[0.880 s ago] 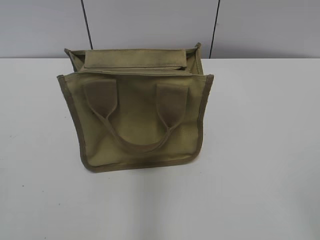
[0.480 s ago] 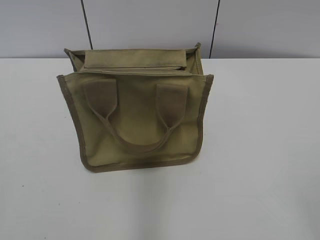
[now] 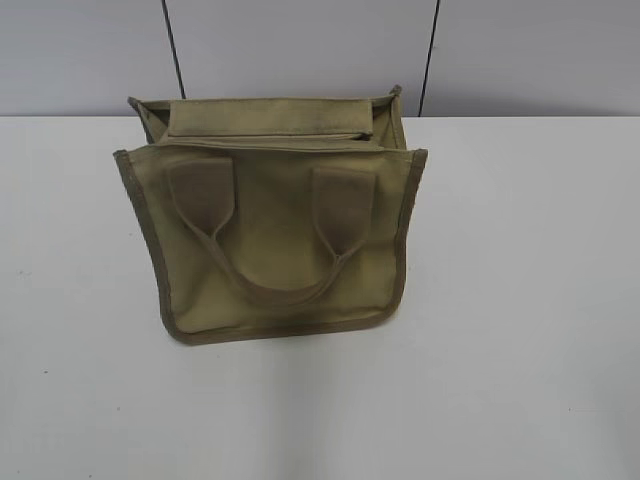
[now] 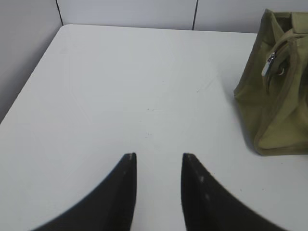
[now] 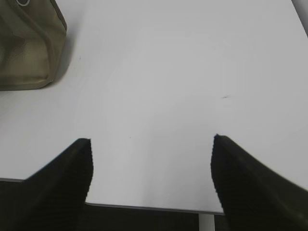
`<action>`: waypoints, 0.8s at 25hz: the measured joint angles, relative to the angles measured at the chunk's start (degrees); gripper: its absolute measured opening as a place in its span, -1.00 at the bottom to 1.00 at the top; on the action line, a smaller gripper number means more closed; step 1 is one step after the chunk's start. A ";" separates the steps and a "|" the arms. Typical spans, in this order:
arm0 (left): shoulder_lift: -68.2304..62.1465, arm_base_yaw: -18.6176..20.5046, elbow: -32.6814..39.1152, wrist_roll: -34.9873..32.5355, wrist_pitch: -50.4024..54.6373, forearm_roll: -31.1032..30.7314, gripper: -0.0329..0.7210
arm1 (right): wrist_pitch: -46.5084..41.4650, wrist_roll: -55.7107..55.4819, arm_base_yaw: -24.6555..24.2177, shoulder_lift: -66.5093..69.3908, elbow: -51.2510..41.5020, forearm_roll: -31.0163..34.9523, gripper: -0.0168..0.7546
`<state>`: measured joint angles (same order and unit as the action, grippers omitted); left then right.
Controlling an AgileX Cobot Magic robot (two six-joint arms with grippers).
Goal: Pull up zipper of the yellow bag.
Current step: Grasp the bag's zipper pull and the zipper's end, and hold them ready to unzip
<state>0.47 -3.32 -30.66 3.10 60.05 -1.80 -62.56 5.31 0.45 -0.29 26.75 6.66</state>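
Fingers: left narrow gap, right spread wide, both empty; yellow bag on desk, silvery zipper pull at bag's end.

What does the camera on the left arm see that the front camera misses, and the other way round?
Only the left wrist view shows the left gripper, open over bare table, and the zipper with its silvery pull at the bag's end. Only the exterior view shows the bag's broad front with its looped handle and the whole top panel; no gripper appears there. Both show the yellow bag standing on the white table.
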 joint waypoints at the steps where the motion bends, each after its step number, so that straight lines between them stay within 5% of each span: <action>1: 0.00 0.00 0.00 0.00 0.00 0.06 -0.29 | 0.00 0.00 0.00 0.00 0.00 0.00 0.56; 10: 0.00 0.00 -0.88 0.00 -3.05 0.82 -0.16 | 0.00 0.00 0.00 0.00 0.00 0.00 0.56; 15: -1.08 0.00 -0.37 -0.14 -18.80 -0.93 0.32 | 0.00 0.00 0.00 0.00 0.00 0.00 0.56; 20: -8.45 0.00 8.31 -0.18 -44.14 -1.76 0.42 | 0.00 0.00 0.00 0.00 0.00 0.00 0.56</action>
<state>-7.98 -3.32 -22.35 2.92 15.91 -3.56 -62.56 5.31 0.45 -0.29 26.75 6.66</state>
